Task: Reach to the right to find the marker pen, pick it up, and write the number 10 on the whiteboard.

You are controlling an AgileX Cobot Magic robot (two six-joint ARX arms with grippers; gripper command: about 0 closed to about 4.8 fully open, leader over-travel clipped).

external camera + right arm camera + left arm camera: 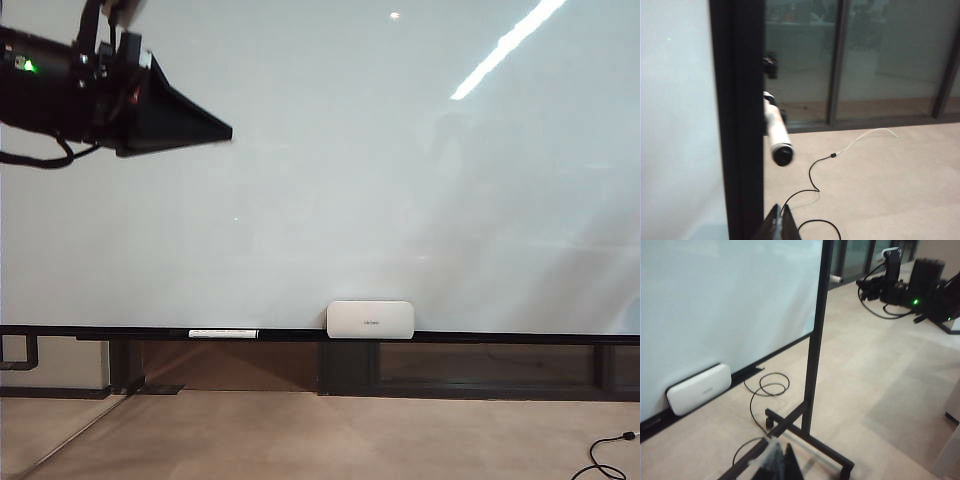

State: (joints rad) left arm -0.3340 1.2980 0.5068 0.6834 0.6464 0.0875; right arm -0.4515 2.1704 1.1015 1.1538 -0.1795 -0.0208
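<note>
While the whiteboard (330, 180) fills the exterior view with no writing visible on it, the left gripper (225, 130) hangs high at its upper left, fingertips pressed together and empty. Beyond the board's dark edge frame (737, 120), the right gripper (781, 220), likewise clenched on nothing, sits near a white pen (776, 131) with a dark end, seemingly the marker pen. A white box (370, 319) and a long white marker (223, 333) rest on the lower rail (500, 337).

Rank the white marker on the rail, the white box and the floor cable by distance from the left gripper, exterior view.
From the left gripper, shut, upper left before the board; the right gripper, shut, shows only in the wrist views:
1. long white marker, on the rail almost straight below.
2. white box, on the rail, further right.
3. black cable, on the floor, far lower right.
</note>
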